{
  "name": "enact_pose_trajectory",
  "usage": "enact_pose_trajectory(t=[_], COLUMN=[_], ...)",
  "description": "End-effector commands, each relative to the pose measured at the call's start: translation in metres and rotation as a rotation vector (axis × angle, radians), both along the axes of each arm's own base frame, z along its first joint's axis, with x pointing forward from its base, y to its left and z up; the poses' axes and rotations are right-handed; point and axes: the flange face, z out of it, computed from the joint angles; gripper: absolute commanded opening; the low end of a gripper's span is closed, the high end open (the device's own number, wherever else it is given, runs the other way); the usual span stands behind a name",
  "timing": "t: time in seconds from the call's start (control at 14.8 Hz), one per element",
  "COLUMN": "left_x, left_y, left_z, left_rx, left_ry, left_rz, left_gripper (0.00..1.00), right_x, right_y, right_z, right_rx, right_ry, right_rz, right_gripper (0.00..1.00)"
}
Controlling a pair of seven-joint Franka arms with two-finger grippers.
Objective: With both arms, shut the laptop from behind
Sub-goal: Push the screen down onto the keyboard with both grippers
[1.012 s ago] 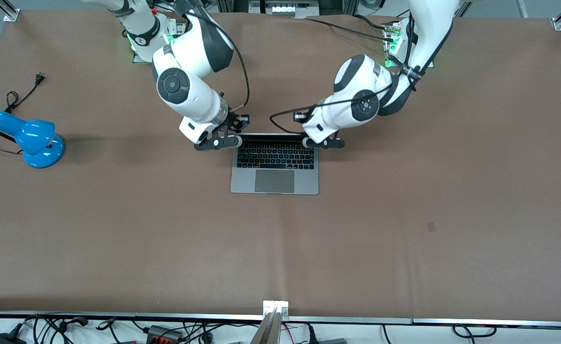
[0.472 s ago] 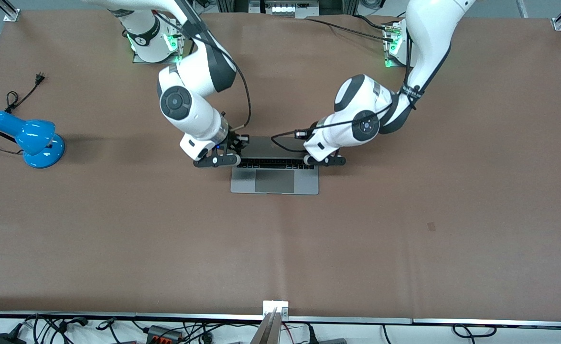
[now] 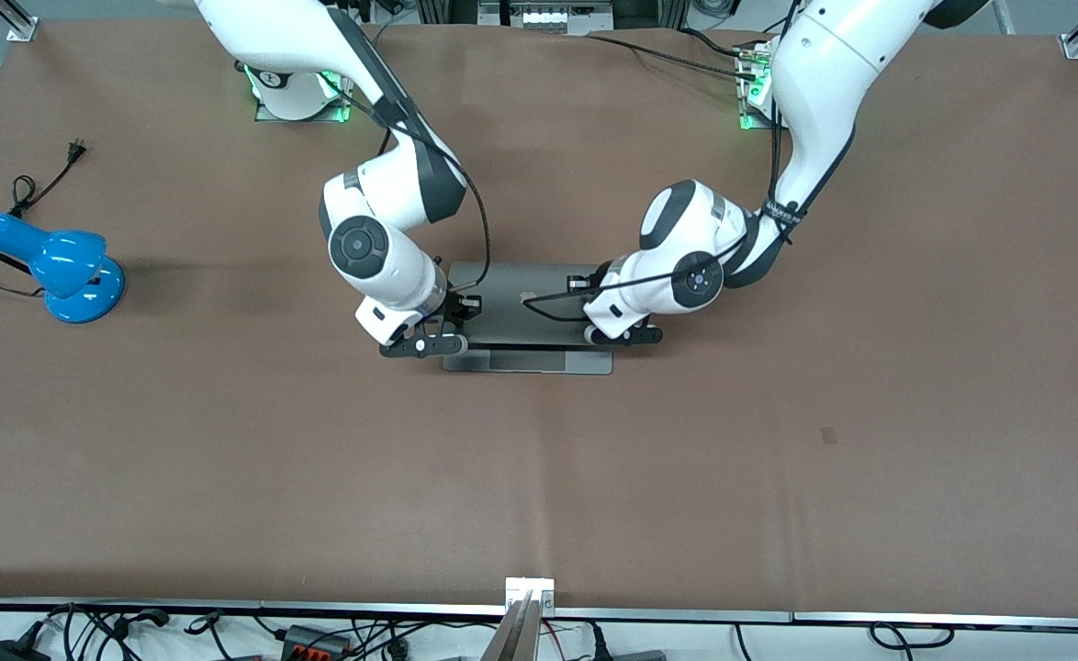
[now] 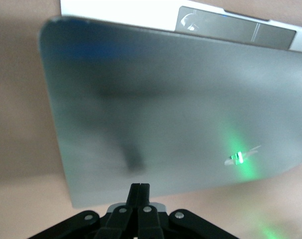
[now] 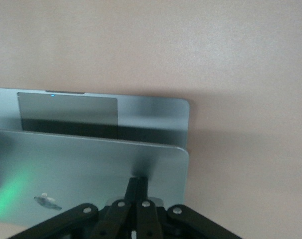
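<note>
**Lid nearly down, both tools pressing from the hinge side**

We have the slim silver-grey metal laptop (image 3: 528,317) lying near the middle of the brown surface (image 3: 778,459), somewhat closer to the edge where the arm bases stand. Its lid is tilted low over the base, with only a strip of palm rest and trackpad showing at the edge nearest the front camera.

Our left tool (image 3: 624,334) rests against the lid's back at the corner toward the left arm's end, fingers (image 4: 140,191) pressed together and gripping nothing. Our right tool (image 3: 423,346) does the same at the opposite corner, its fingers (image 5: 137,185) likewise pressed together on bare metal.

To finish well, we judge both arms should descend at the same rate, so the lid does not twist on its hinge. We would slow over the last gap and let the lid settle rather than slam. Pressure should stay light, since the closed tips could slide off the smooth metal or scratch it.

A blue desk lamp (image 3: 52,264) sits well apart, near the edge at the right arm's end.
</note>
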Motion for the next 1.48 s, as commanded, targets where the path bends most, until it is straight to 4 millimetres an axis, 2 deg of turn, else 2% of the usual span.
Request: enact_pose_trajectory(t=[0.0, 0.27, 0.4, 0.61, 0.94, 1.15, 1.21, 1.35, 1.42], left_x=[0.01, 0.006, 0.016, 0.016, 0.018, 0.021, 0.026, 0.032, 0.035], left_y=[-0.003, -0.003, -0.004, -0.003, 0.0, 0.004, 0.011, 0.024, 0.032], left_z=[-0.013, -0.035, -0.037, -0.046, -0.045, -0.038, -0.032, -0.007, 0.011], left_rx=[0.014, 0.02, 0.003, 0.025, 0.025, 0.027, 0.029, 0.04, 0.046], left_ry=[-0.013, 0.012, 0.0, -0.009, -0.012, -0.016, -0.013, 0.006, 0.013], left_rz=[-0.036, -0.044, -0.047, -0.07, -0.066, -0.062, -0.055, -0.065, -0.07], left_gripper=[0.01, 0.01, 0.01, 0.01, 0.01, 0.01, 0.01, 0.01, 0.01], right_x=[0.015, 0.023, 0.024, 0.026, 0.028, 0.029, 0.032, 0.04, 0.042], right_y=[0.001, 0.003, 0.004, 0.005, 0.007, 0.007, 0.005, -0.001, -0.005], right_z=[-0.017, -0.046, -0.056, -0.064, -0.064, -0.061, -0.055, -0.038, -0.024], right_rx=[-0.023, -0.033, -0.033, -0.037, -0.036, -0.034, -0.035, -0.055, -0.058], right_ry=[-0.006, -0.022, -0.027, -0.026, -0.029, -0.034, -0.041, -0.066, -0.069], right_rz=[-0.011, -0.015, -0.016, -0.012, -0.01, -0.009, -0.011, -0.009, -0.009], right_gripper=[0.0, 0.0, 0.0, 0.0, 0.0, 0.0, 0.0, 0.0, 0.0])
